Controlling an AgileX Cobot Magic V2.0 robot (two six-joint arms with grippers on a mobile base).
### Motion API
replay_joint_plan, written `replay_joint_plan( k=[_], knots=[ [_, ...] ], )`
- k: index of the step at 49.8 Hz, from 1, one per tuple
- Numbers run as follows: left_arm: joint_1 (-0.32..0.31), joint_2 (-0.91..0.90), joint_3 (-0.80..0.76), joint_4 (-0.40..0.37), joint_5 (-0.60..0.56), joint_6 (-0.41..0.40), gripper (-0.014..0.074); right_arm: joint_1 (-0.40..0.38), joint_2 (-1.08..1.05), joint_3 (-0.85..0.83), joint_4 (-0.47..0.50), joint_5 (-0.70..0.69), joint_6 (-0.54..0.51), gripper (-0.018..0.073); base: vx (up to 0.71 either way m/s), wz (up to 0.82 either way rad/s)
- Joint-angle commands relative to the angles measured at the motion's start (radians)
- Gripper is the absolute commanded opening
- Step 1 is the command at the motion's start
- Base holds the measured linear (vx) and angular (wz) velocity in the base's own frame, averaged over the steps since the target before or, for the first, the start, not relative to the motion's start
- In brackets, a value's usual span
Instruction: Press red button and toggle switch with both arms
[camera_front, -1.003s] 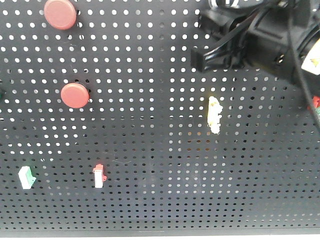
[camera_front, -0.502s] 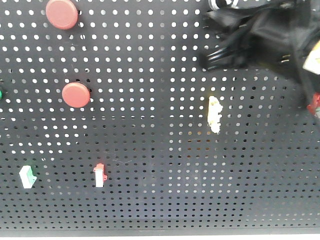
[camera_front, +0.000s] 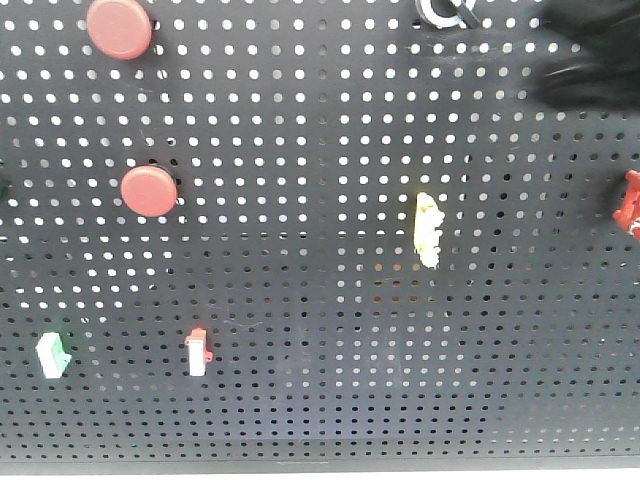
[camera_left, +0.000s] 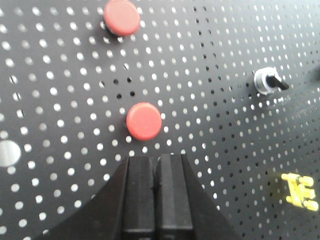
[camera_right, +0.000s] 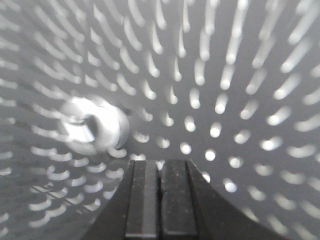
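Both pairs of fingers (camera_left: 140, 200) pressed together: L gripper (camera_left: 156, 159) lines up w/ the brighter button (camera_left: 144, 121), so I'd steer it up to the red button (camera_left: 122, 16) toward the top-left corner of the pegboard (camera_front: 320, 400) & press square-on, while R gripper (camera_right: 160, 162) flicks the toggle switch (camera_left: 268, 81) to its left.

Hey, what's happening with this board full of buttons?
A two-armed robot is working at a black pegboard of buttons and switches. The left gripper, shut, points just below the smaller red button without touching it; the larger red button sits higher up. The right gripper, also shut, is off to the side of the black knob switch, in a smeared picture.
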Motion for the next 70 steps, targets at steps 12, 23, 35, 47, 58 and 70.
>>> replay_joint_plan(
  k=[12,23,35,47,58,70],
  knots=[
    [-0.003,0.006,-0.025,-0.004,-0.065,-0.003,0.0002,-0.003,-0.200,0.279,-0.021,-0.100,-0.006,0.0000,0.00,0.00],
    [-0.003,0.006,-0.025,-0.004,-0.065,-0.003,0.0002,-0.003,-0.205,0.310,-0.019,-0.099,-0.005,0.0000,0.00,0.00],
    [-0.003,0.006,-0.025,-0.004,-0.065,-0.003,0.0002,-0.003,-0.205,0.310,-0.019,-0.082,-0.005,0.0000,0.00,0.00],
    [0.005,-0.011,0.008,-0.005,-0.071,-0.003,0.0002,-0.003,-0.205,0.310,-0.019,-0.082,-0.005,0.0000,0.00,0.00],
    [0.173,-0.192,0.275,-0.005,-0.085,-0.004,0.0002,-0.003,-0.205,0.310,-0.019,-0.081,-0.005,0.0000,0.00,0.00],
    [0.369,-0.443,0.678,-0.044,-0.072,-0.012,0.0002,-0.003,-0.205,0.310,-0.019,-0.081,-0.005,0.0000,0.00,0.00]
  ],
)
